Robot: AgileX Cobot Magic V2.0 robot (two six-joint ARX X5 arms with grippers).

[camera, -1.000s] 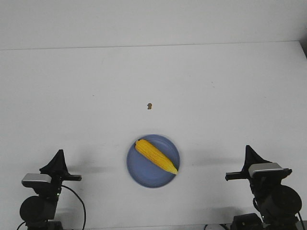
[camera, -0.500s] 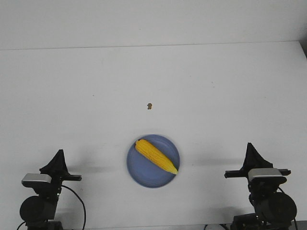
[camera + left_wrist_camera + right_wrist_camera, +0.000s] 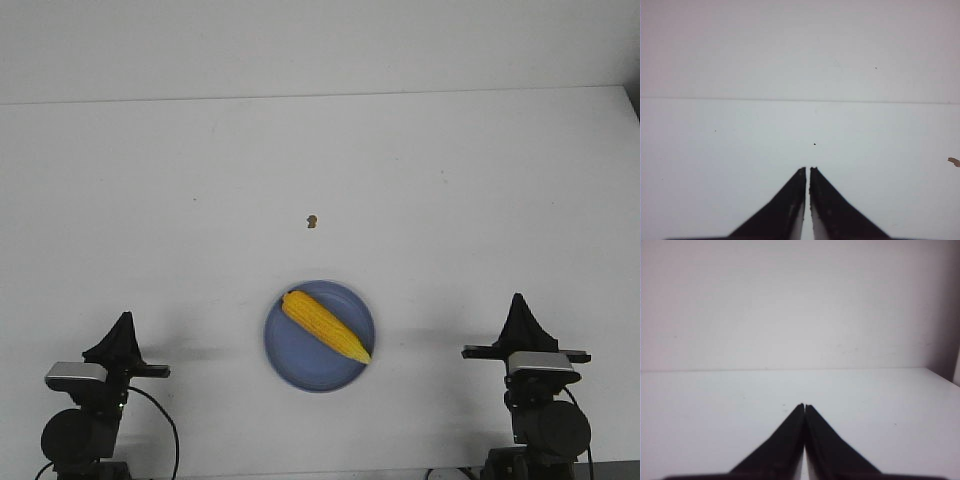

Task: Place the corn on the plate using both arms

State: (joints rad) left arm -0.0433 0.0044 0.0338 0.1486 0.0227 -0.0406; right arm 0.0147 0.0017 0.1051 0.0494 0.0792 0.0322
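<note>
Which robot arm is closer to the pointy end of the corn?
The right arm. The corn lies slanted on the blue plate with its pointed tip toward that side; the blunt end faces the left arm.

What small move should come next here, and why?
Probably none beyond holding both arms parked. The corn lies on the plate, and the left gripper and right gripper sit shut, empty and well apart from it at the near table edge.
</note>
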